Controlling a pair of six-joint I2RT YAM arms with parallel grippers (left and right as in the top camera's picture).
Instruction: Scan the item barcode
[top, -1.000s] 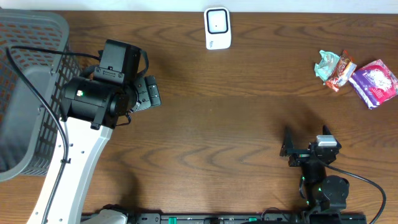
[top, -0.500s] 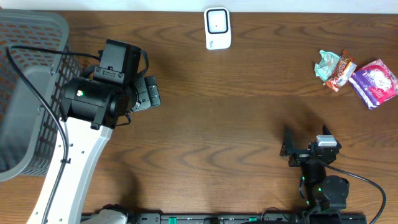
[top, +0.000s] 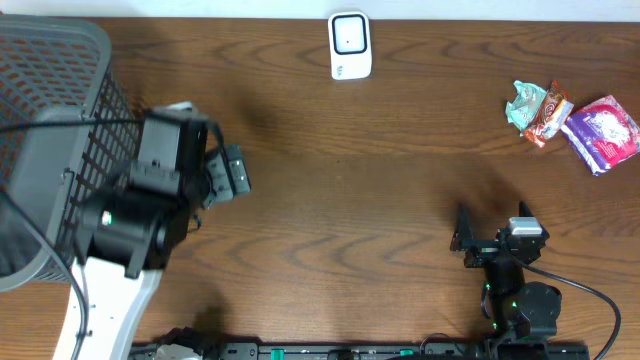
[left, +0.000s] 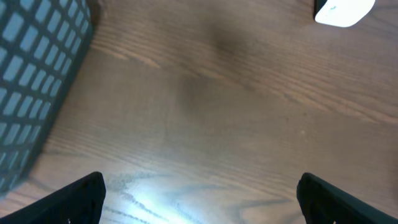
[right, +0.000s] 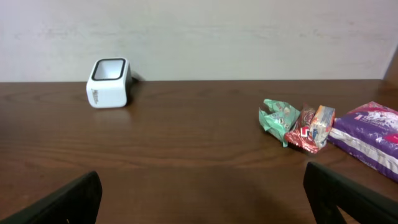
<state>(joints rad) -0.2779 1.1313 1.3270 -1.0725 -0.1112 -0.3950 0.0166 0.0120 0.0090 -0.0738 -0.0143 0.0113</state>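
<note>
The white barcode scanner (top: 350, 45) stands at the table's far edge; it also shows in the right wrist view as the scanner (right: 109, 83) and at the top right of the left wrist view as the scanner (left: 344, 11). Three items lie at the far right: a green wrapper (top: 522, 103), a red-orange snack pack (top: 548, 115) and a purple packet (top: 602, 132). My left gripper (top: 232, 172) is open over bare wood beside the basket, nothing between its fingers (left: 81, 199). My right gripper (top: 492, 232) stands open near the front edge, empty, facing the snack pack (right: 313, 127).
A dark mesh basket (top: 50, 90) fills the left side, close against my left arm; its wall (left: 31, 74) shows in the left wrist view. A pale wall runs behind the table's far edge.
My left arm has pulled back toward the front left, nearer the basket, with its gripper still open. The right arm and the items have not moved.
</note>
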